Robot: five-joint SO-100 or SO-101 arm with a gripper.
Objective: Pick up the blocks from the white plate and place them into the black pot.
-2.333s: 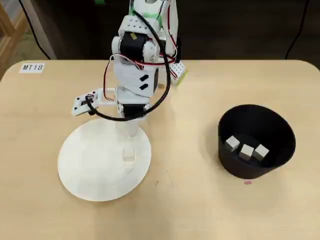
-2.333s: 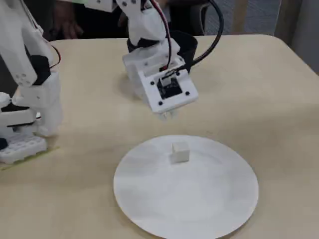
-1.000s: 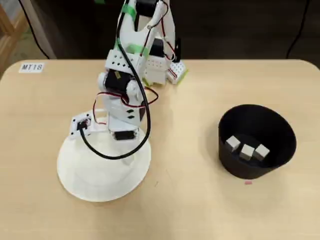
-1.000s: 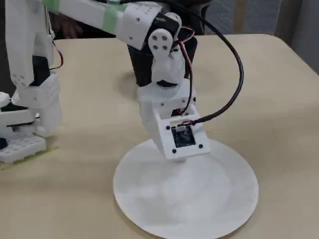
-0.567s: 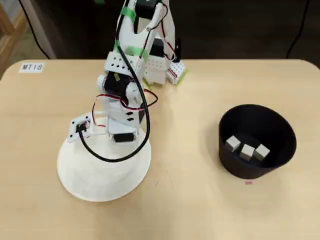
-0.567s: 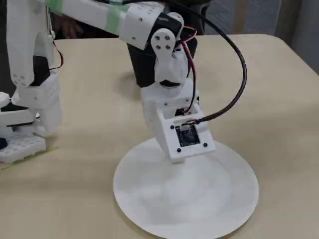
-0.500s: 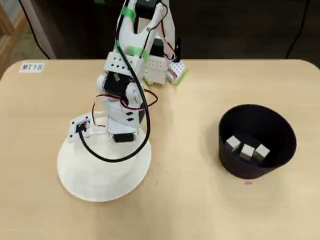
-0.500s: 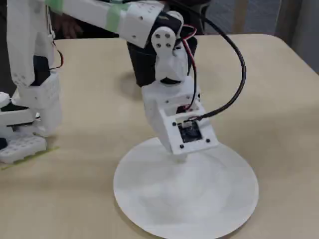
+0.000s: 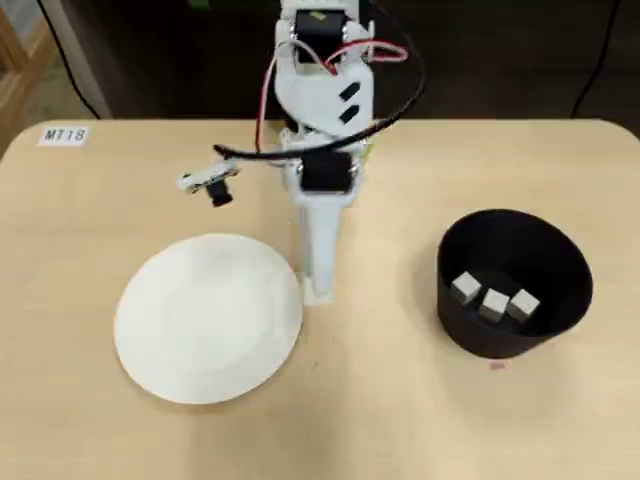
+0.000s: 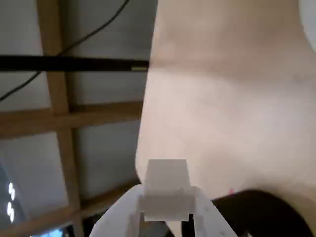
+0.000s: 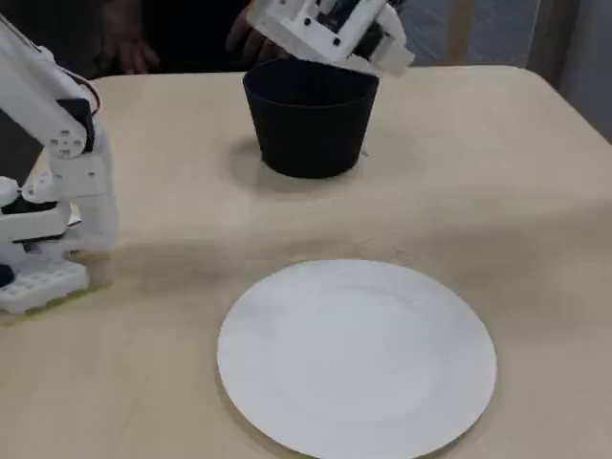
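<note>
Blocks number four here: three sit inside the black pot (image 9: pixel 515 283) and one is clamped in the end effector (image 10: pixel 165 210). Going left to right in the overhead view, a small white label (image 9: pixel 66 135) near the table's (image 9: pixel 400 420) far-left corner reads "MT18". Next comes the white plate (image 9: pixel 208 318), bare of blocks, lying on the left half of the table toward the near edge. Just right of the plate's rim, the white arm (image 9: pixel 322 150) reaches from the far edge out over the table, its long white end effector (image 9: pixel 319 285) pointing toward the near edge and hanging between plate and pot, touching neither. A black cable and red wires loop around its upper joints. Toward the right edge stands the black pot, and on its floor lie three pale cubes (image 9: pixel 492 299) in a slanting row, close together.

In the wrist view, the end effector's two white fingers (image 10: pixel 128 212) are closed on the fourth block (image 10: pixel 166 190), a pale cube pinched between their tips, with the table surface behind it and the dark pot rim (image 10: pixel 256 207) at the lower right.

In the fixed view, the plate (image 11: pixel 356 355) lies bare near the near edge, the pot (image 11: pixel 311 117) stands beyond it, and the arm's wrist housing (image 11: pixel 330 29) hangs above the pot's rim; the block cannot be made out there.
</note>
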